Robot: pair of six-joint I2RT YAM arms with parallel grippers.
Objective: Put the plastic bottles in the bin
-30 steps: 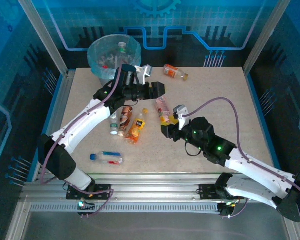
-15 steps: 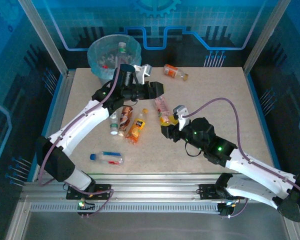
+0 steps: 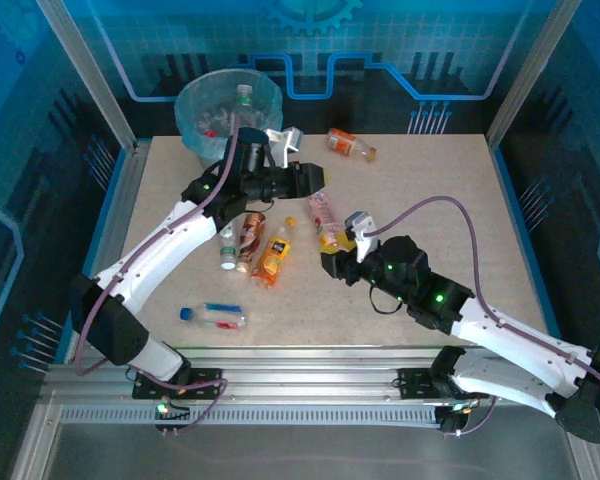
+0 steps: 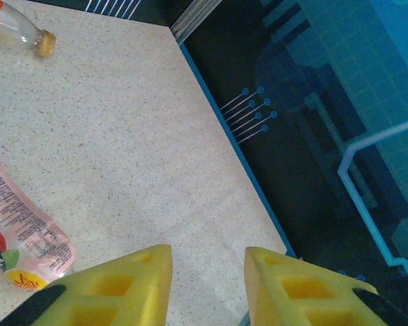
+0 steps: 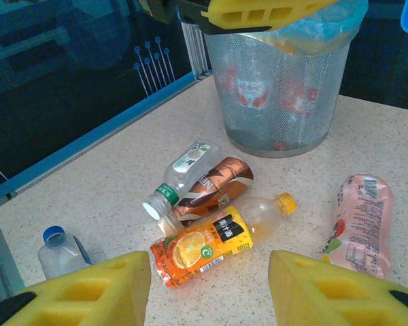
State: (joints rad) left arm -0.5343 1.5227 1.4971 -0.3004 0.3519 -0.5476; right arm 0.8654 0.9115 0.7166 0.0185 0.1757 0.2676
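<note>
- Bin (image 3: 195, 100): stands at the far-left corner of the table (image 3: 430, 190); round grey mesh, lined with a light-blue bag, holds several clear bottles with red labels.
- Orange-label bottle (image 5: 214, 243): lies on its side mid-table, yellow cap, fruit picture on the wrap, touching the brown-label bottle (image 5: 217, 185) behind it.
- Green-necked bottle (image 5: 179, 178): clear with a white label, lies against the brown one.
- Pink-label bottle (image 5: 362, 219): lies apart, right of that cluster, pale pink wrap with small print.
- Blue-capped bottle (image 5: 60, 252): clear, lies alone near the front edge.
- Orange-capped bottle (image 3: 350, 145): rests near the far edge, well apart from the rest.
- Left gripper (image 4: 207, 278): hangs above the table near the bin, yellow fingers parted, nothing between them.
- Right gripper (image 5: 207, 288): faces the cluster, yellow fingers spread wide, grips nothing.
</note>
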